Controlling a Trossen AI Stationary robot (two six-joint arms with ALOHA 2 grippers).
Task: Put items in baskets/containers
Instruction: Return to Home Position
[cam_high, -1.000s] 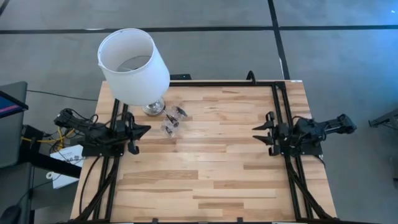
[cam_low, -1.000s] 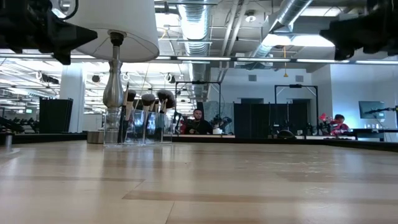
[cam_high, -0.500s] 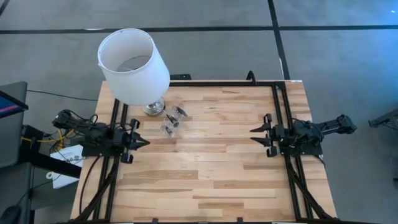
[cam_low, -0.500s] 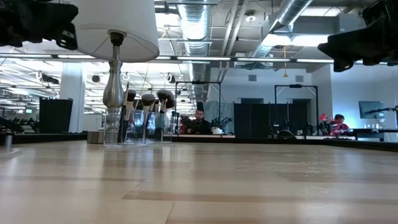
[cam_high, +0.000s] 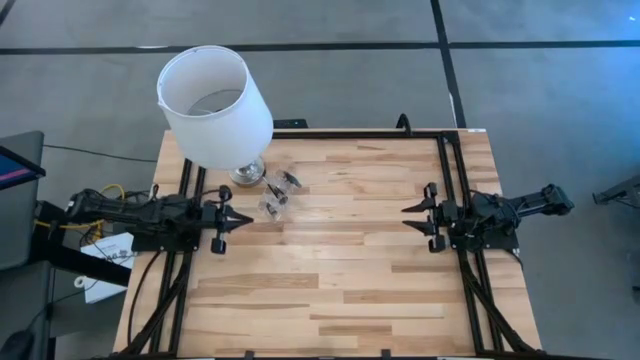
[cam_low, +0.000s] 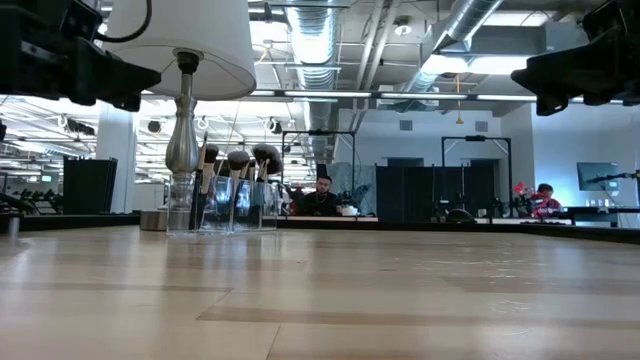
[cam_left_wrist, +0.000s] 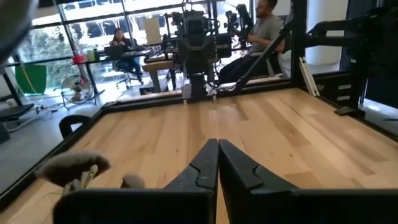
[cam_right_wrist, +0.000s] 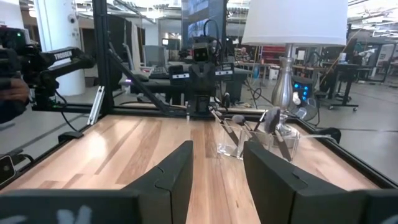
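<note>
Left gripper (cam_high: 238, 218), fingers together and empty, sits at the left edge of the wooden tabletop (cam_high: 340, 280); right gripper (cam_high: 408, 216), parted and empty, sits opposite; black-handled makeup brushes (cam_low: 238, 160) stand in the small clear container (cam_low: 220, 215).

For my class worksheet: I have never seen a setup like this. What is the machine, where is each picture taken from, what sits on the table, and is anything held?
It is a robot with two dark arms at a wooden table. One picture looks straight down, one looks level across the tabletop, and two come from cameras on the wrists. The left gripper is shut and empty; the right gripper is open and empty. Both wait at the table's sides. On the table stand a white-shaded lamp and a clear organizer holding makeup brushes.
</note>
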